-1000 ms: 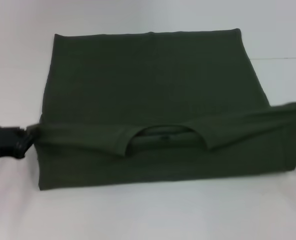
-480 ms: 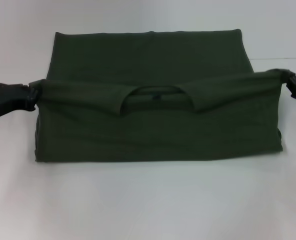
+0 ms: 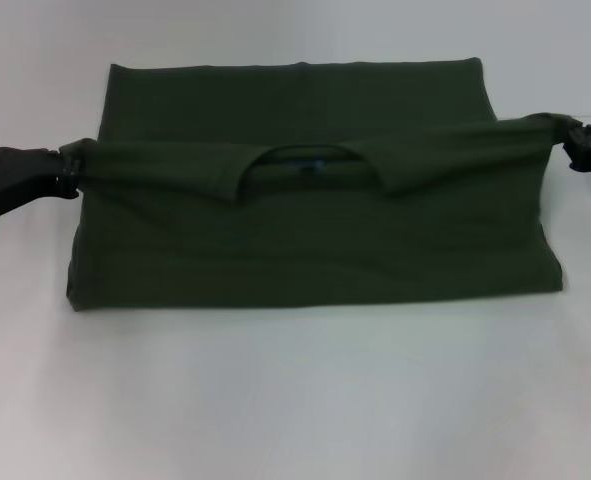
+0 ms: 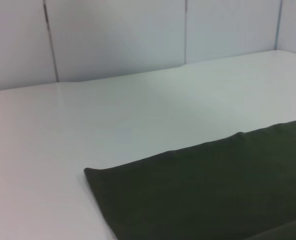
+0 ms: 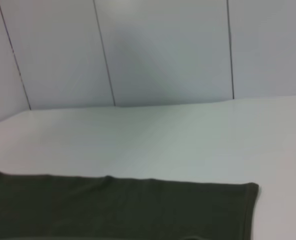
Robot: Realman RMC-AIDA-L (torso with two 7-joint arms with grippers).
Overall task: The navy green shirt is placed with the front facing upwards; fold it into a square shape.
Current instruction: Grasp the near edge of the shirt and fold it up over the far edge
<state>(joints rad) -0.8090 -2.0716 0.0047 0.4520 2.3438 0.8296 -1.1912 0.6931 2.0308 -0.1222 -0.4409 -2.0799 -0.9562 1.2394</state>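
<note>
Across the middle of the frame, the navy green shirt (image 3: 305,215) lies on the white desk (image 3: 295,400), its collar edge raised by the left gripper (image 3: 63,172) and right gripper (image 3: 567,140), jaws clenched on opposite corners. Judged mid-fold: sleeves appear tucked in already, this lengthwise fold is unfinished, squaring remains

A plain test room or lab. A bare white table (image 3: 295,400) fills the view, backed by pale grey wall panels (image 5: 163,50) with thin vertical seams. Nothing household or shop-like shows around it.
</note>
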